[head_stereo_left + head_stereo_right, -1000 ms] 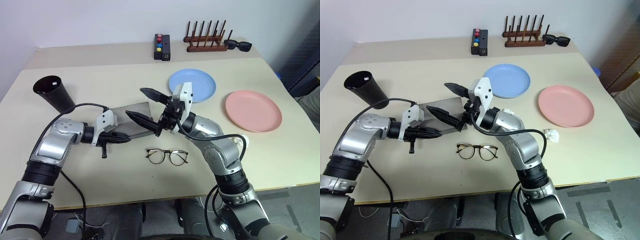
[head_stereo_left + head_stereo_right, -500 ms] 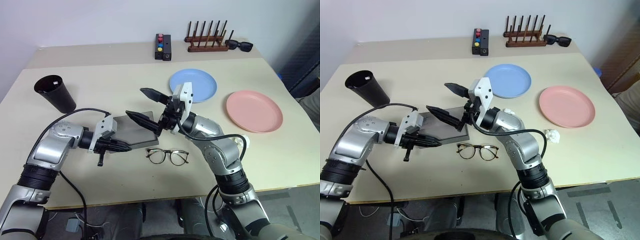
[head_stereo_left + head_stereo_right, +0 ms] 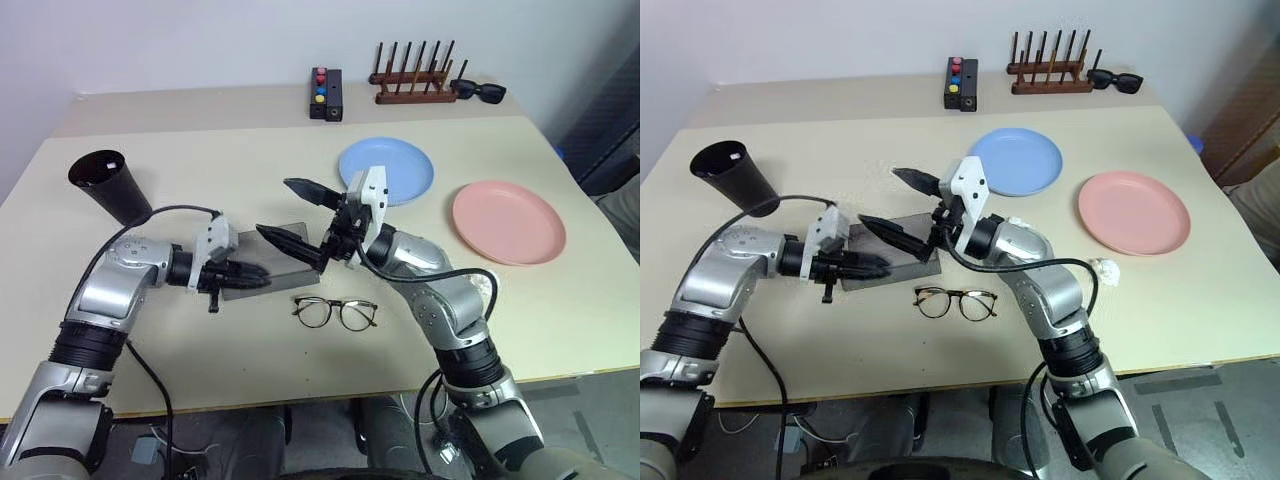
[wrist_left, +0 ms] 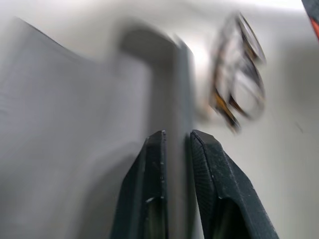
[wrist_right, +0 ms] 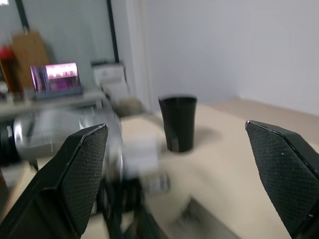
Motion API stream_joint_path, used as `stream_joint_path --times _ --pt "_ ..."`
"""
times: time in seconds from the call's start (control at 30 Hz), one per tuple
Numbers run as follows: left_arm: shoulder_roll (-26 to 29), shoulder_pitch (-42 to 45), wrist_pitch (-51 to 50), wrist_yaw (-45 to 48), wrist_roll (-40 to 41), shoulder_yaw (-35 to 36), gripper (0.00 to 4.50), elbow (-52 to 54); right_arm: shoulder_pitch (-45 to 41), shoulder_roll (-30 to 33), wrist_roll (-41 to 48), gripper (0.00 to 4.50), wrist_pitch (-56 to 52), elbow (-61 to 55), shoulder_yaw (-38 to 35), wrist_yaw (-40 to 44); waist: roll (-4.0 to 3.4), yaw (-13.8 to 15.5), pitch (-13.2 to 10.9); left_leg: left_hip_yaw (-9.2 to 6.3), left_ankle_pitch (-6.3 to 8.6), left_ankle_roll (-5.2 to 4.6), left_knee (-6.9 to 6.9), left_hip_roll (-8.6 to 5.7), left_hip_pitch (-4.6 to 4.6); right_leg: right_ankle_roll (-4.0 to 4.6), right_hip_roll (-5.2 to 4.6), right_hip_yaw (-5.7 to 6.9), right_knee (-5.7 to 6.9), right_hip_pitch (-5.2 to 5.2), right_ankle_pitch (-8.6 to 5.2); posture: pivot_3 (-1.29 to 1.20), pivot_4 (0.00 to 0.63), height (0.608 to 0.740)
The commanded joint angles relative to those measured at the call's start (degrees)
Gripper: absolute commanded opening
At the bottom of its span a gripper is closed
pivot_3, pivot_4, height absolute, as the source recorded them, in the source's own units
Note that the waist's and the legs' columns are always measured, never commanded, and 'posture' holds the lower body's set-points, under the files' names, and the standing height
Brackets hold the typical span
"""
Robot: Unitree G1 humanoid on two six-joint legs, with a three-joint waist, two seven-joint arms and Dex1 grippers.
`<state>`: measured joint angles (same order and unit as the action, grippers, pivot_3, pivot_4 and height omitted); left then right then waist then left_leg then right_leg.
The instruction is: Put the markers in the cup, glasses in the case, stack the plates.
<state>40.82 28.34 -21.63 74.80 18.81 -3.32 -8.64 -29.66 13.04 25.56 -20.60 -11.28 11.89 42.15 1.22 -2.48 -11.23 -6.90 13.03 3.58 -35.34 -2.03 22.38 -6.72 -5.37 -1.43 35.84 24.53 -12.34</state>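
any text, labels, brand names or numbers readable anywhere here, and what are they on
None can be read.
The black box with coloured buttons: no lettering visible.
The black cup, blue plate and pink plate: plain, no print.
The grey case and the glasses: no mark visible.
A lit purplish screen in the right wrist view: too blurred to read.

A black oblong box with red, blue and yellow buttons [image 3: 324,93] stands at the far edge of the beige counter [image 3: 230,340], well beyond the claws. Just beside it, further toward the right claw's side, sits a dark wooden rack of upright pegs [image 3: 412,72], with black sunglasses [image 3: 478,92] touching its end. A small crumpled white wad [image 3: 1102,269] lies on the counter, on the right arm's outer side, well apart from both claws.
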Motion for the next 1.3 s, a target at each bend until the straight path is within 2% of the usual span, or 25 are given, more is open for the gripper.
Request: stream_joint_path --times 0.03,0.2,0.33,0.4,0.47,0.53,0.6,0.63,0.73,0.97,1.3 --pt "0.1 1.3 1.0 -3.0 3.4 6.1 0.79 2.2 -0.5 6.1 -1.9 4.50 0.5 -3.6 -0.8 4.2 0.00 0.0 0.0 0.00 0.00 0.00 0.00 0.00 0.00 0.00 0.00 0.00 0.00 0.00 0.00 0.00 0.150 0.739" --pt "2.4 -4.5 0.6 -4.8 6.2 11.0 0.79 10.2 1.0 16.8 -5.0 4.50 0.8 -5.2 0.1 10.2 0.00 -0.2 0.0 0.05 0.01 -0.01 0.04 0.01 0.00 -0.01 -0.02 -0.01 -0.11 0.00 0.00 0.00 0.150 0.739" --pt "3.9 -10.7 2.8 -7.2 4.9 12.1 0.79 15.9 3.0 20.9 -5.4 4.50 0.5 -6.1 -0.4 12.7 0.00 0.0 0.0 0.05 0.02 -0.02 0.09 0.02 0.01 0.01 -0.02 0.00 -0.17 0.00 0.00 0.00 0.150 0.739" --pt "4.0 -13.2 1.0 -8.1 7.2 12.7 0.79 19.6 4.4 22.7 -5.2 4.50 0.2 -6.7 -1.0 13.8 0.00 0.1 0.0 0.05 0.01 -0.02 0.05 0.02 0.04 0.09 -0.02 0.00 -0.25 -0.02 -0.05 0.00 0.150 0.739" --pt "3.8 -14.7 -1.5 -9.1 8.9 12.2 1.33 23.2 5.9 24.3 -4.9 4.50 -0.3 -7.4 -1.9 14.6 0.01 0.5 0.0 0.05 0.01 -0.02 0.01 0.02 0.05 0.17 -0.04 0.00 -0.32 -0.09 -0.09 0.00 0.150 0.739" --pt "3.2 -14.9 -2.3 -10.4 8.3 9.7 2.07 26.1 7.0 25.7 -4.4 4.50 -0.9 -8.2 -2.7 15.0 0.01 0.8 0.0 0.06 0.01 -0.02 -0.01 0.00 0.05 0.18 -0.07 0.00 -0.44 -0.17 -0.10 0.00 0.150 0.739" --pt "2.2 -14.1 -3.2 -11.0 7.6 5.8 3.18 28.9 8.2 26.8 -4.0 4.50 -1.5 -9.0 -3.7 15.1 0.01 1.4 0.0 0.10 0.02 -0.02 -0.03 -0.01 0.05 0.18 -0.09 0.00 -0.49 -0.19 -0.09 0.00 0.150 0.739" --pt "1.8 -13.4 -3.5 -11.1 7.1 3.6 3.58 29.7 8.7 27.2 -3.8 4.50 -1.9 -9.4 -4.2 15.1 0.01 1.5 0.0 0.12 0.02 -0.02 -0.03 -0.01 0.05 0.18 -0.10 0.00 -0.50 -0.19 -0.09 0.00 0.150 0.739" --pt "0.4 -8.6 -3.4 -10.3 3.4 -3.9 3.58 27.9 10.3 28.1 -3.8 4.50 -2.5 -10.3 -5.4 14.7 0.01 1.9 0.0 0.13 0.02 -0.02 -0.05 -0.01 0.05 0.18 -0.09 0.00 -0.50 -0.21 -0.10 0.00 0.150 0.739" --pt "-5.9 5.1 2.9 -5.7 -4.8 -15.8 3.58 12.8 15.2 28.5 -3.5 4.50 -4.5 -14.2 -7.8 11.9 0.01 1.6 0.0 0.14 0.03 -0.06 -0.20 -0.03 0.08 0.17 -0.08 0.01 -0.52 -0.30 -0.09 0.00 0.150 0.739" --pt "-13.5 13.6 13.7 2.1 -12.2 -24.9 3.58 -0.1 21.9 28.3 -3.5 4.50 -6.6 -19.4 -10.9 7.1 0.01 1.8 0.0 0.15 0.07 -0.11 -0.34 -0.03 0.14 0.16 -0.08 0.01 -0.52 -0.31 -0.09 0.00 0.150 0.739"
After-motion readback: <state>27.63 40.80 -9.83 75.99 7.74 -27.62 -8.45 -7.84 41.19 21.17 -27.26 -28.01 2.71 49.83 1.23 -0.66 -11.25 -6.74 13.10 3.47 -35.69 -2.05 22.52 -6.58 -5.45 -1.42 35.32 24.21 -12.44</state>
